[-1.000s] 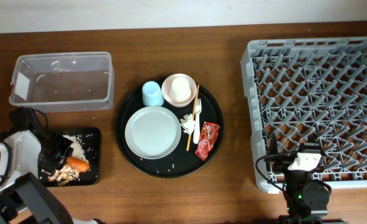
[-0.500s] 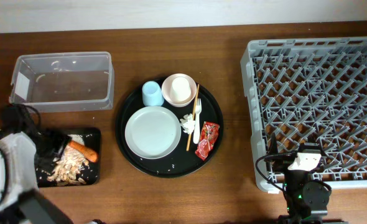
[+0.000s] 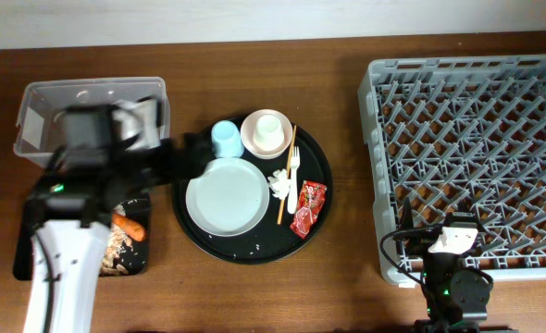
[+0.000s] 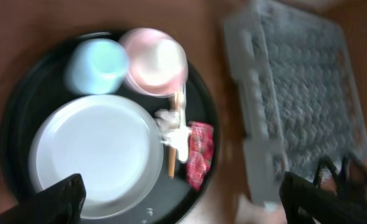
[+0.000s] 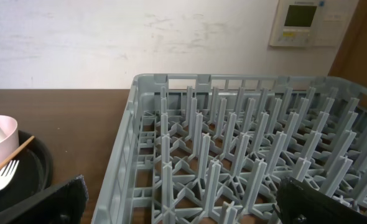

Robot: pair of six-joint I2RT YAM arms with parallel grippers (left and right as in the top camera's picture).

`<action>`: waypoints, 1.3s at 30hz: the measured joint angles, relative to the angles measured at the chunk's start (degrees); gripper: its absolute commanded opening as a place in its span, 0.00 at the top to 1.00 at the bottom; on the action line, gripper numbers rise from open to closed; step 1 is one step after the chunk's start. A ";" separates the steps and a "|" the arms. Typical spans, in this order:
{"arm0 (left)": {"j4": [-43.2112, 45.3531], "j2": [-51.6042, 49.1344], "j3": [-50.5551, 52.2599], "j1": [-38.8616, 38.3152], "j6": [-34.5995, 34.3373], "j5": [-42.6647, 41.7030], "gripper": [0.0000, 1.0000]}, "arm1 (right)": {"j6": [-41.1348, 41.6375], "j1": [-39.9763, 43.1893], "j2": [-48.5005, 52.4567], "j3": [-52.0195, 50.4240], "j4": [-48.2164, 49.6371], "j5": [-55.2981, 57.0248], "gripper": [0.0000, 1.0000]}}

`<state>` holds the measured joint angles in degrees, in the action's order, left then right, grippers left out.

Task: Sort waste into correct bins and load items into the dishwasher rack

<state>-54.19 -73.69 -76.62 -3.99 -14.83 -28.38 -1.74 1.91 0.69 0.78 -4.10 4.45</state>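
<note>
Status: waste sorting part done; nothing loaded in the rack (image 3: 477, 157) at the right of the overhead frame.

Carrot (image 3: 130, 227) and rice scraps (image 3: 114, 257) lie in the black bin (image 3: 143, 268), lower left. The clear tub (image 3: 32, 102), upper left, looks empty.

The left gripper (image 4: 182, 186) hangs over the round tray (image 3: 254, 257) at centre, fingers spread wide, holding nothing. The right gripper (image 5: 183, 199) is parked at the rack's near edge, lower right, jaws also wide and empty.

On the round tray: plate (image 3: 227, 196), pink bowl (image 3: 266, 134), blue cup (image 3: 225, 139), napkin (image 3: 279, 183), red wrapper (image 3: 307, 208), fork (image 3: 293, 185), chopsticks (image 3: 285, 185).

Judgement: the next pick is probably the wrapper or napkin. That calls for a low pinch clear of the fork and chopsticks, which lie just beside them.
</note>
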 measured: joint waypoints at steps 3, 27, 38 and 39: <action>-3.21 -7.50 -9.22 -11.26 2.05 7.67 0.01 | -0.02 0.00 0.00 0.00 0.00 -0.02 0.01; 14.53 -31.23 -11.56 -31.26 5.33 37.99 0.11 | 0.00 0.00 0.00 0.00 0.00 -0.02 0.01; 26.18 -39.85 -11.78 -29.79 4.52 46.03 0.10 | -0.02 0.00 0.00 0.00 0.00 0.00 0.01; 26.73 -40.39 -11.78 -29.70 4.50 46.25 0.02 | -0.04 0.00 0.00 0.00 0.00 0.00 0.01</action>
<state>-27.46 -114.08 -88.40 -33.69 -10.33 17.87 -1.78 1.91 0.69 0.78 -4.10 4.45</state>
